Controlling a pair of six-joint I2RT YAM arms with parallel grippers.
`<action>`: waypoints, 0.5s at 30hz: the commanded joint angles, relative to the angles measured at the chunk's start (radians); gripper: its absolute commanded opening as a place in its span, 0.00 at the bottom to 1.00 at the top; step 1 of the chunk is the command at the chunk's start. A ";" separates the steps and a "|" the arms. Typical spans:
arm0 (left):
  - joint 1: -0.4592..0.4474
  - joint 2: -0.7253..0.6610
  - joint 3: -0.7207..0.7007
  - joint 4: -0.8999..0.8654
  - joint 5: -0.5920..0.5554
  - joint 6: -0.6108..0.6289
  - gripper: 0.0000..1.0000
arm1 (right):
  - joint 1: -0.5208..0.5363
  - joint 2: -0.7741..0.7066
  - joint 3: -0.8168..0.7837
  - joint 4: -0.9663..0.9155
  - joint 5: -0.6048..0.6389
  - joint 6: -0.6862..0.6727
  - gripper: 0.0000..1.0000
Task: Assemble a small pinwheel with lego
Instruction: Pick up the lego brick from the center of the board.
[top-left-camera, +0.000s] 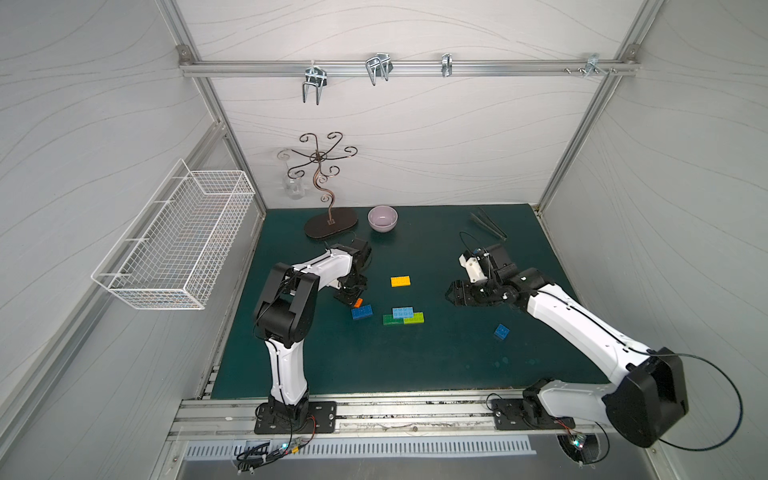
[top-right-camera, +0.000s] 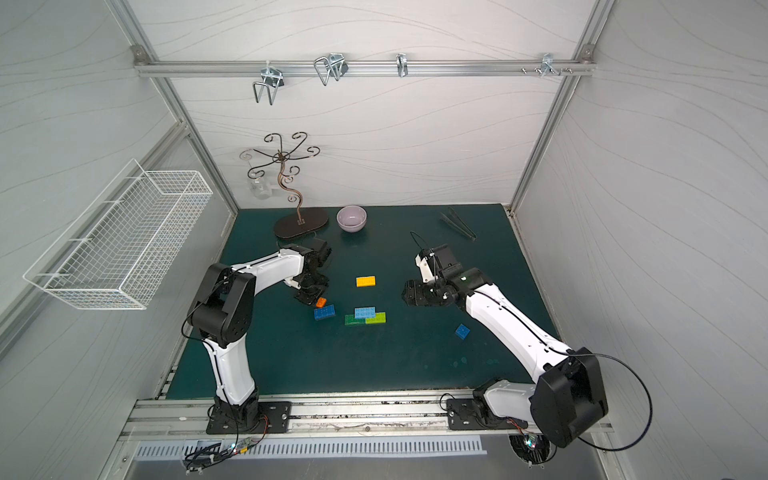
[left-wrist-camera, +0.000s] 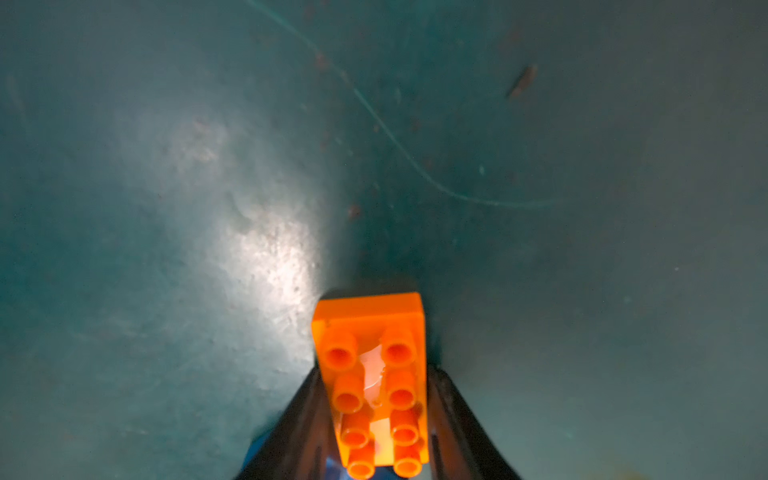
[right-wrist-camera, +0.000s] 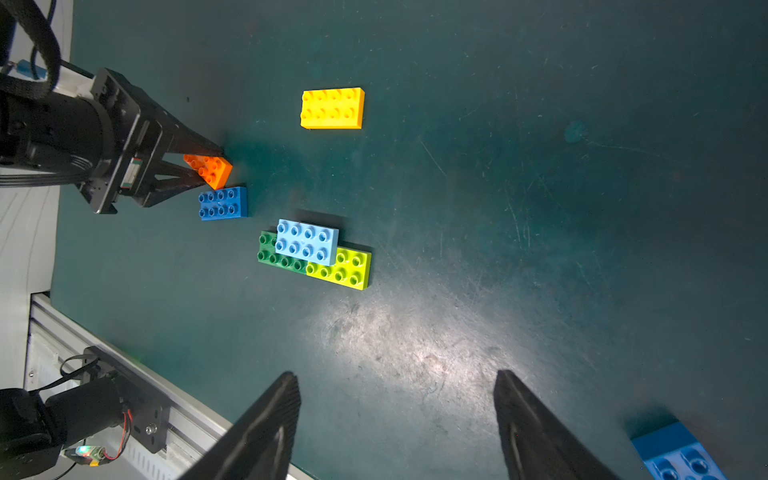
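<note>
Teal-green rubbery mat (top-left-camera: 415, 365) is carrying every piece, and I am not seeing any pinwheel on it yet. The right gripper (right-wrist-camera: 397, 374) is hanging over bare mat, jaws spread wide, holding nothing. The left gripper (left-wrist-camera: 376, 372) is pinching the orange rectangular studded brick (left-wrist-camera: 370, 316) by its two long sides.

Only one joint is looking done to me. The light blue rectangular brick (right-wrist-camera: 307, 242) is sitting on top of the dark green rectangular brick (right-wrist-camera: 270, 255) and the lime green rectangular brick (right-wrist-camera: 345, 270). Those two are lying end to end in a straight row, not a cross. The yellow rectangular brick (right-wrist-camera: 332, 108) is lying loose, apart from that stack. The dark blue rectangular brick (right-wrist-camera: 223, 203) is lying loose just beside the orange one. The small square blue brick (top-left-camera: 501, 331) is sitting alone near the right arm. I am judging most of the build as left to do.

The orange brick is showing its studs to the left wrist camera. Its long axis is running along the fingers, with the free end pointing away from the wrist and towards the middle of the mat.
</note>
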 joint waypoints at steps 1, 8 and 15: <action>-0.004 0.027 -0.044 0.063 0.058 0.000 0.31 | -0.007 -0.009 -0.001 -0.001 -0.014 0.004 0.76; -0.013 -0.008 0.183 -0.045 0.025 0.331 0.13 | -0.030 -0.005 -0.010 0.004 -0.041 0.018 0.76; -0.162 -0.017 0.266 -0.091 0.073 0.592 0.07 | -0.062 0.004 -0.060 0.083 -0.178 0.055 0.76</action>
